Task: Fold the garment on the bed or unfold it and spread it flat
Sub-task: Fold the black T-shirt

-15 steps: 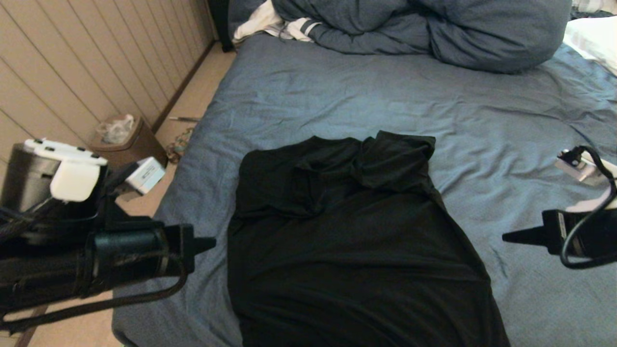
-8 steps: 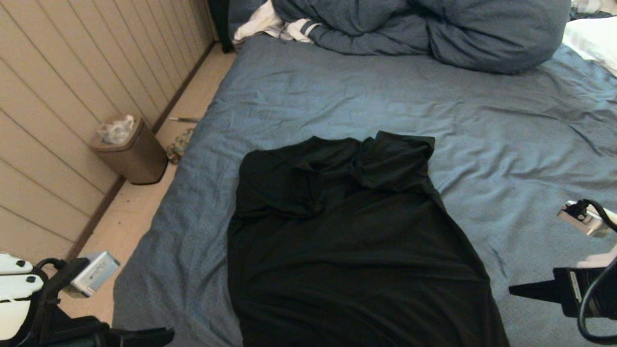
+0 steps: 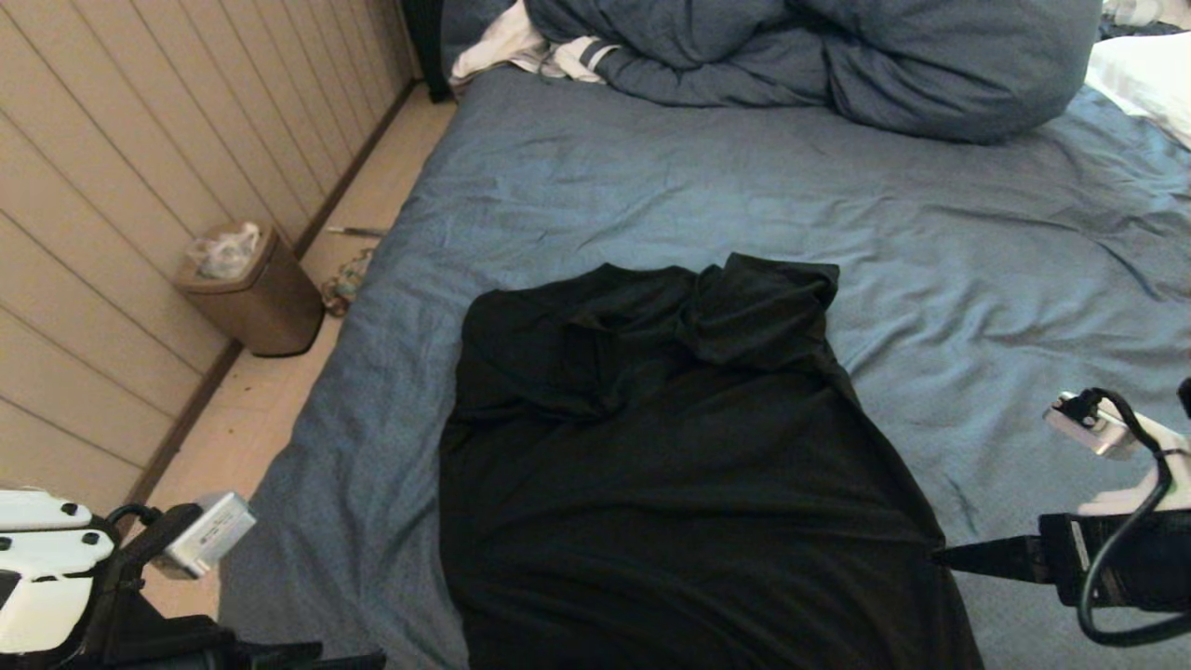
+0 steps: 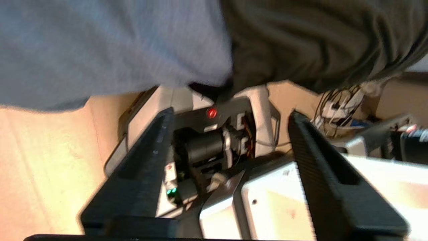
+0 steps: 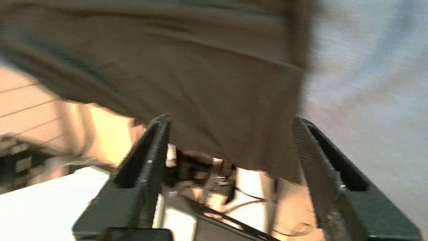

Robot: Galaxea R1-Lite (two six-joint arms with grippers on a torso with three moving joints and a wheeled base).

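Observation:
The garment, a black T-shirt with its plain side up, lies on the bed near the front edge, its top bunched and folded over. My left gripper is low off the bed's front-left corner, open and empty, with the garment hanging beyond its fingers. Only a sliver of it shows in the head view. My right gripper is open, with the garment's lower right corner just beyond its fingers. In the head view its fingertip reaches the garment's right edge.
A bulky blue-grey duvet is heaped at the far end, with a white striped cloth to its left and a white pillow to its right. A brown bin stands on the floor by the panelled wall.
Both grippers have gone from shut to open. The left arm dropped from beside the garment to the bottom-left corner. The right arm lowered and moved in to the garment's right edge.

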